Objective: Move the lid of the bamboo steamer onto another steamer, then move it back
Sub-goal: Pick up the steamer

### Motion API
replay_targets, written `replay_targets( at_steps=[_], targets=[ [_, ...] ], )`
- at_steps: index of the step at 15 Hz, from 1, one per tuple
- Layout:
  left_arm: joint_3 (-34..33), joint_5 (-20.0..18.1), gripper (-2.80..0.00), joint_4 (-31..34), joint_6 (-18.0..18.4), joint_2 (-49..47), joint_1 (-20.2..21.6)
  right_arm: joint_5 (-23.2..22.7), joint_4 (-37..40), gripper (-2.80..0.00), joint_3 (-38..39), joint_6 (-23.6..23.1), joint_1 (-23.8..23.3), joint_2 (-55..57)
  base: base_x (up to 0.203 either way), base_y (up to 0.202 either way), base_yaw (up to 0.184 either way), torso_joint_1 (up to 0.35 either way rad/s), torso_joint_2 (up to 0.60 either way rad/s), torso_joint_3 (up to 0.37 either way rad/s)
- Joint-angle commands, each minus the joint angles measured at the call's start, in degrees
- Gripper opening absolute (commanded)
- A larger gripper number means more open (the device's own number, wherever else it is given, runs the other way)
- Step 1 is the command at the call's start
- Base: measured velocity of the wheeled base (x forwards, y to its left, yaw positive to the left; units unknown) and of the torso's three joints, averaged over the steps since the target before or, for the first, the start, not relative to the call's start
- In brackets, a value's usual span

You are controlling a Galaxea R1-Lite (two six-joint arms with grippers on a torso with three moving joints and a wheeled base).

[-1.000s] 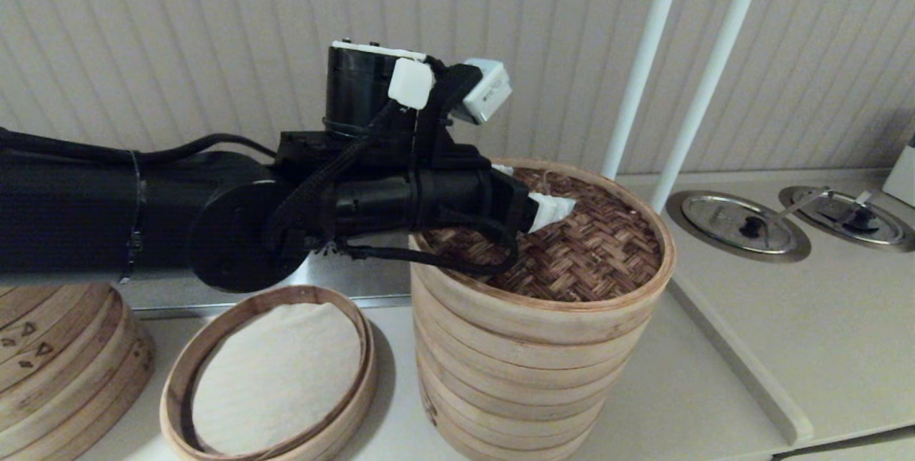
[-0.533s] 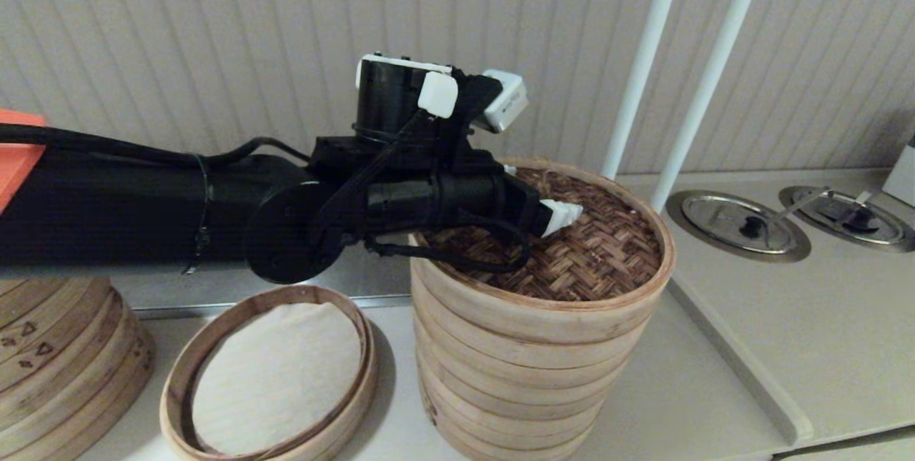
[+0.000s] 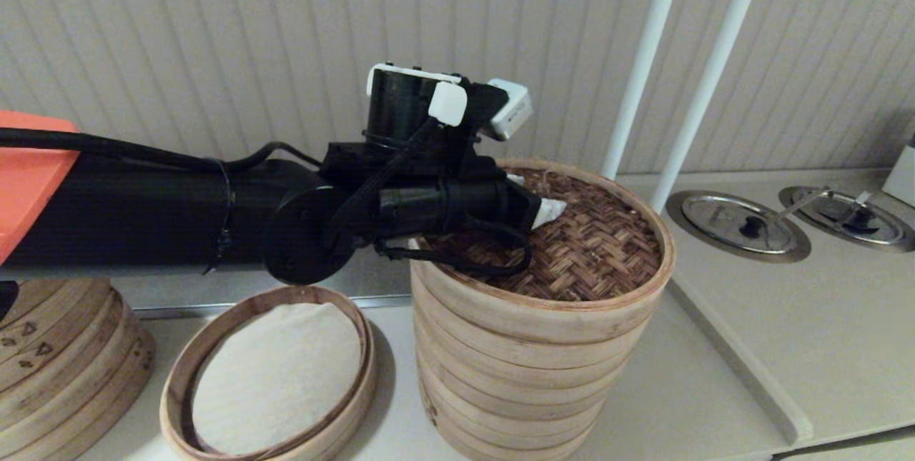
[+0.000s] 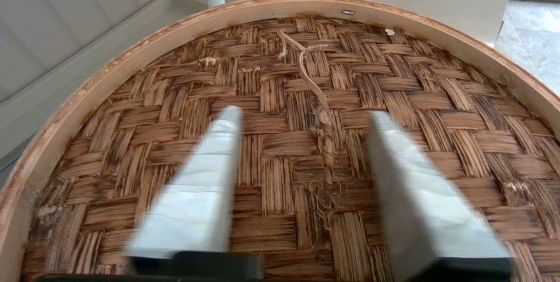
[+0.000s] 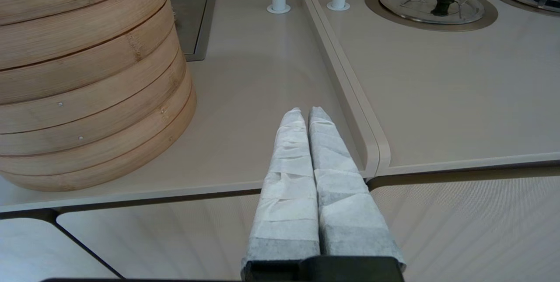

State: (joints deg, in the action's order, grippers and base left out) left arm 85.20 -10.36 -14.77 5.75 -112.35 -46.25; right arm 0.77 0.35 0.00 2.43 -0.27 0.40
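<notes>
Woven brown lid sitting on the tall steamer stack, twine loop between the spread jaws of the left gripper. Could easily miss that thin loop, or fray it. Right gripper parked, jaws pressed together.

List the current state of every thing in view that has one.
bamboo steamer lid: seated on the tall steamer stack
left tool: open, straddling the lid's loop handle
right tool: shut, empty, off the counter's edge
low tray: uncovered
metal lids: closed

counter bears steamer stack, low tray.
</notes>
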Motion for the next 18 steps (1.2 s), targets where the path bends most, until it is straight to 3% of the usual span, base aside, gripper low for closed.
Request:
replay_targets(
  at_steps=[1,18],
  targets=[
    [0.05,0.17,-2.8,0.0,0.12,0.29,-0.16,0.02,0.0,-2.8,0.18,0.04,0.0,0.04,0.0,0.0,0.0,0.0,0.0,0.0],
    [2.45,5.04,-2.8,2.45,0.31,2.99,-1.56,0.02,0.0,-2.8,0.18,0.04,0.0,0.04,0.0,0.0,0.0,0.0,0.0,0.0]
  ],
)
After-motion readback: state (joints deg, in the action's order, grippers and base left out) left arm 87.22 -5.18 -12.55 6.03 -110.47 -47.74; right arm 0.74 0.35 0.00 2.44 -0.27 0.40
